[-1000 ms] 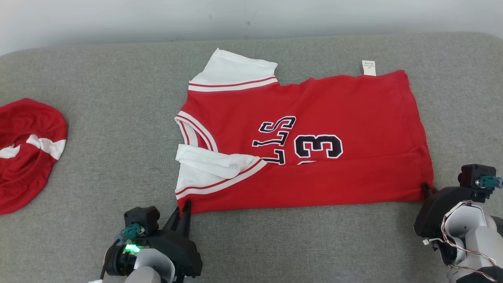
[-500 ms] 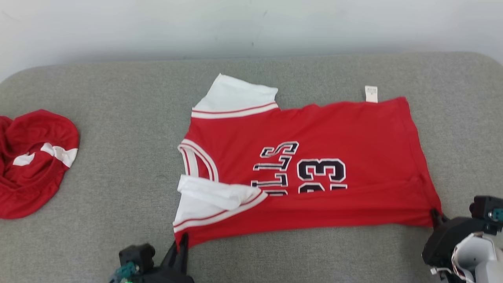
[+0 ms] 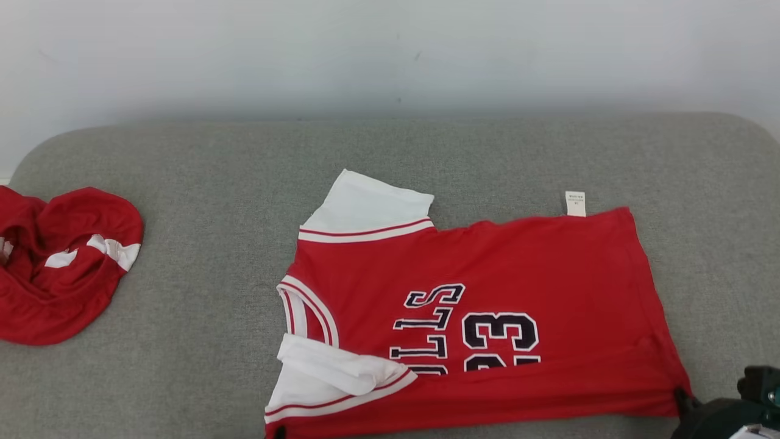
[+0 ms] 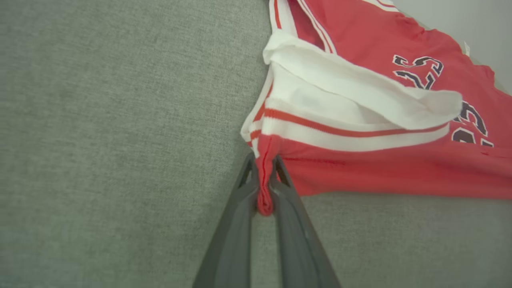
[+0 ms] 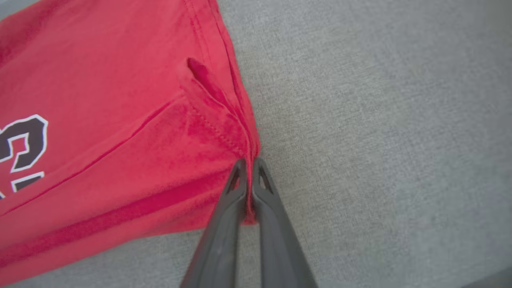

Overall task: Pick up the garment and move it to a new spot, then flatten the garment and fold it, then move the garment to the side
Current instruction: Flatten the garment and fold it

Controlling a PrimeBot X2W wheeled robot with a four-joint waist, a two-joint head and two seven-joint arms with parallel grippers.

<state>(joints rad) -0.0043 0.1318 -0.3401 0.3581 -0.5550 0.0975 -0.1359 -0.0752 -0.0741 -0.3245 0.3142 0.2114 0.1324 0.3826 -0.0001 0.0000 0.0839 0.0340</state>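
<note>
Garment (image 3: 487,268), soft, light, probably limp, suits corner holds: left gripper (image 4: 263,161) and right gripper (image 5: 249,163) each pinch a near corner.

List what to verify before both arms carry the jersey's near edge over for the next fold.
1. Left gripper shut on the jersey at its sleeve-end corner: ok.
2. Right gripper shut on the near hem corner: ok.
3. Both cloth layers caught in each pinch: cannot tell.
4. Near white sleeve lying flat: not ok, its flap is doubled over and rumpled.
5. Other red garment apart from the jersey: ok, grey cushion lies between them.
</note>
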